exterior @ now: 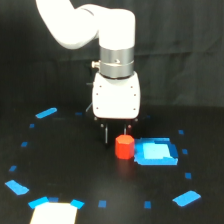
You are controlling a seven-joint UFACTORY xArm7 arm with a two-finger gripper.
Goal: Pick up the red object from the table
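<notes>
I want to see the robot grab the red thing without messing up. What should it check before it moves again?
1. Red object in sight on the table: ok.
2. Red object standing upright: ok.
3. Claw lined up around the red object: cannot tell; the fingers hang just behind its top.
4. Claw open wide enough: cannot tell.
5. Room beside the blue square piece: not ok; it sits right against the red object on the exterior view's right.
6. Red object already lifted: not ok; it rests on the table.

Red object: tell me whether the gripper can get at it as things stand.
Probably yes. The gripper hangs just above and behind the red object, nothing lies over it, though the blue piece sits close on the exterior view's right.
</notes>
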